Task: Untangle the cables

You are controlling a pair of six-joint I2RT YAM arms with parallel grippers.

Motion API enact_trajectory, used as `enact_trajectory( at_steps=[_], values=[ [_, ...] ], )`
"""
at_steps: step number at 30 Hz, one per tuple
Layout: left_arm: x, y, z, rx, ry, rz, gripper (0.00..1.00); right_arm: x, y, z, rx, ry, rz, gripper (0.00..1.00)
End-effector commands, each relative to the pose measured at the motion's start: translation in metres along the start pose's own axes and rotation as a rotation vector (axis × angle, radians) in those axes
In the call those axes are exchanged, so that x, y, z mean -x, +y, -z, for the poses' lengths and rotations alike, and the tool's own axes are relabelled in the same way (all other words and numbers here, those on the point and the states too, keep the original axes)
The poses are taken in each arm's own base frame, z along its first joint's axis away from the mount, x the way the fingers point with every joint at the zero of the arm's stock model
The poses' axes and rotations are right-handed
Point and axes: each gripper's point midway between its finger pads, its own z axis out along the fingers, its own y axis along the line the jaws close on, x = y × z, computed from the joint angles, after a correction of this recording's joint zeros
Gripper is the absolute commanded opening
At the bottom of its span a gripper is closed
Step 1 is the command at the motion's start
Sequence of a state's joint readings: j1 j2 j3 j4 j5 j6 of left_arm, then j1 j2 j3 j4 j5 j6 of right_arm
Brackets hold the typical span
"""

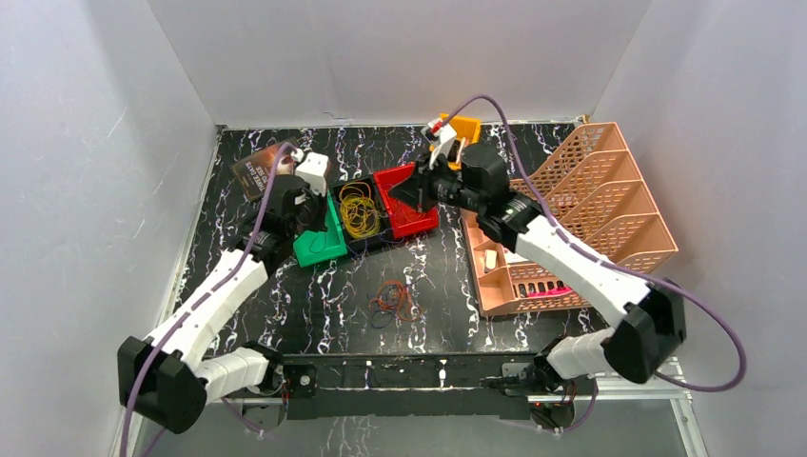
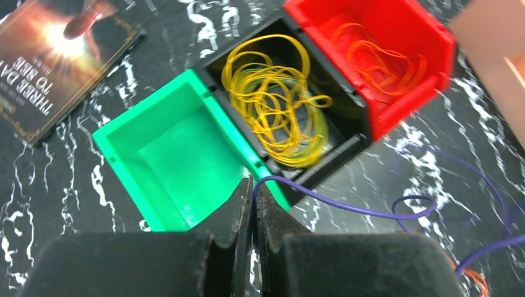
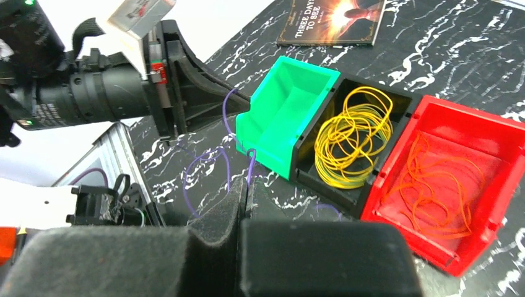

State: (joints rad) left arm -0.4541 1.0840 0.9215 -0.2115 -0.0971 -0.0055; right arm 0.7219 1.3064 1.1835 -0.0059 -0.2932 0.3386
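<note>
A thin purple cable (image 2: 347,207) runs from my left gripper (image 2: 254,189), which is shut on it just in front of the empty green bin (image 2: 167,154). My right gripper (image 3: 246,189) is shut on the same purple cable (image 3: 224,162), which loops between the two grippers. Yellow cables (image 2: 275,105) lie in the black bin and orange cables (image 2: 384,59) in the red bin (image 2: 427,37). A small tangle of orange, red and dark cables (image 1: 395,300) lies on the table in front of the bins. In the top view my left gripper (image 1: 314,214) is by the green bin and my right gripper (image 1: 398,190) over the red bin.
A pink slotted organizer (image 1: 571,219) stands at the right. An orange bin (image 1: 463,129) sits at the back behind the right gripper. A dark book (image 1: 259,169) lies at the back left. White walls enclose the black marbled table (image 1: 314,305).
</note>
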Motion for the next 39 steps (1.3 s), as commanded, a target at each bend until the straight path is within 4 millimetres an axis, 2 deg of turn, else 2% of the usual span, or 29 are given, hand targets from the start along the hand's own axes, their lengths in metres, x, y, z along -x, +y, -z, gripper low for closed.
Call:
enact_trajectory(
  at_steps=[1, 7, 14, 21, 22, 24, 26, 30, 32, 34, 39],
  values=[
    [-0.002, 0.034, -0.022, 0.092, -0.02, 0.155, 0.0, 0.048, 0.027, -0.026, 0.139, -0.134, 0.009, 0.0],
    [-0.018, 0.078, -0.055, 0.21, -0.023, 0.284, 0.0, 0.055, 0.034, -0.049, 0.184, -0.138, 0.016, 0.0],
    [-0.035, 0.1, -0.09, 0.27, -0.043, 0.373, 0.0, 0.043, 0.038, -0.069, 0.225, -0.093, 0.003, 0.0],
    [-0.04, 0.118, -0.11, 0.331, -0.053, 0.411, 0.0, 0.028, 0.034, -0.089, 0.242, -0.055, -0.016, 0.0],
    [-0.041, 0.118, -0.113, 0.332, -0.048, 0.417, 0.01, 0.028, 0.035, -0.091, 0.247, -0.053, -0.017, 0.0],
    [-0.047, 0.121, -0.115, 0.349, -0.027, 0.427, 0.19, 0.03, 0.035, -0.095, 0.248, -0.057, -0.017, 0.0],
    [-0.053, 0.124, -0.113, 0.376, -0.003, 0.433, 0.27, 0.035, 0.035, -0.098, 0.247, -0.067, -0.014, 0.0],
    [-0.045, 0.127, -0.096, 0.397, -0.034, 0.436, 0.48, 0.043, 0.035, -0.106, 0.245, -0.081, -0.01, 0.0],
    [-0.04, 0.127, -0.086, 0.403, -0.045, 0.435, 0.52, 0.051, 0.038, -0.108, 0.252, -0.091, -0.007, 0.0],
    [-0.036, 0.129, -0.074, 0.419, -0.051, 0.443, 0.55, 0.048, 0.036, -0.119, 0.254, -0.079, -0.016, 0.0],
    [-0.03, 0.131, -0.033, 0.468, -0.084, 0.476, 0.63, 0.05, 0.043, -0.137, 0.277, -0.068, -0.02, 0.0]
  ],
)
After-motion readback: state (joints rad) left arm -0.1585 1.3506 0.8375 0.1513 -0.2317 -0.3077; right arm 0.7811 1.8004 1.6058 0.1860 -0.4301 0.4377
